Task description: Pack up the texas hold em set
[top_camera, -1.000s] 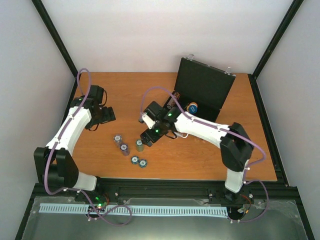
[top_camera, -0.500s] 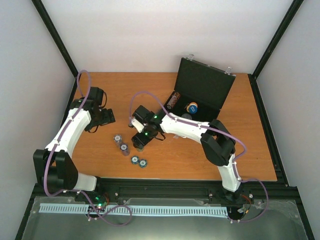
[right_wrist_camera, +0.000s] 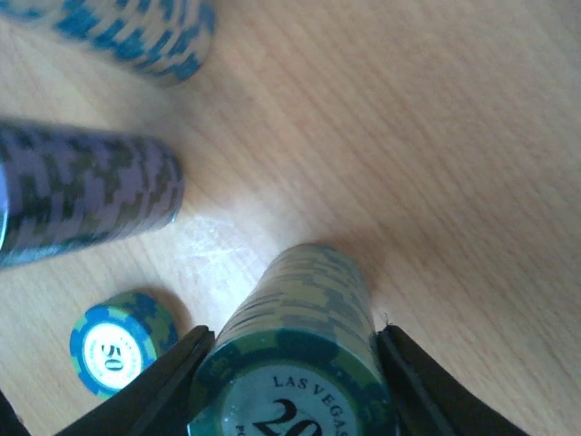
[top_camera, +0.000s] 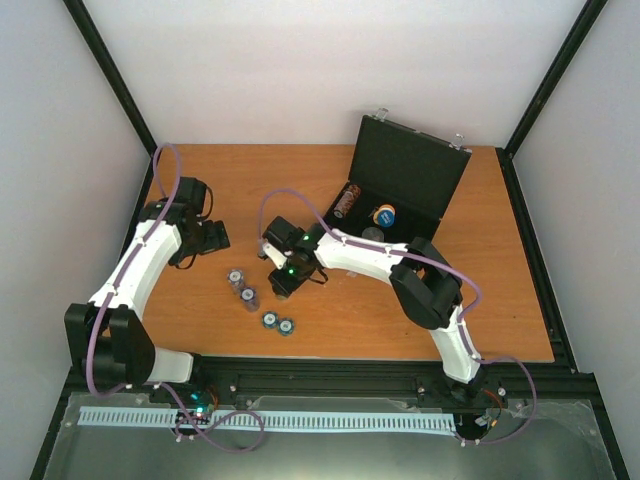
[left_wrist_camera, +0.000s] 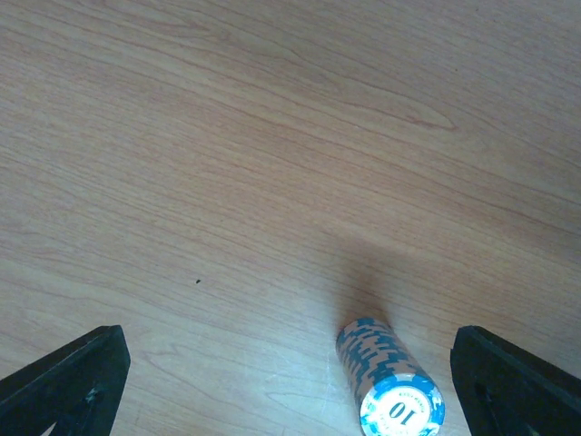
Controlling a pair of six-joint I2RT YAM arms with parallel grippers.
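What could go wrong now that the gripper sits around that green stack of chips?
1. The green chip stack is wrapped in clear film. The right gripper flanks it on both sides, but I cannot tell whether it grips firmly. A weak or off-centre pinch could tip the stack.
2. The purple stack and the short "50" stack sit close by, so a sideways swing might knock them over.
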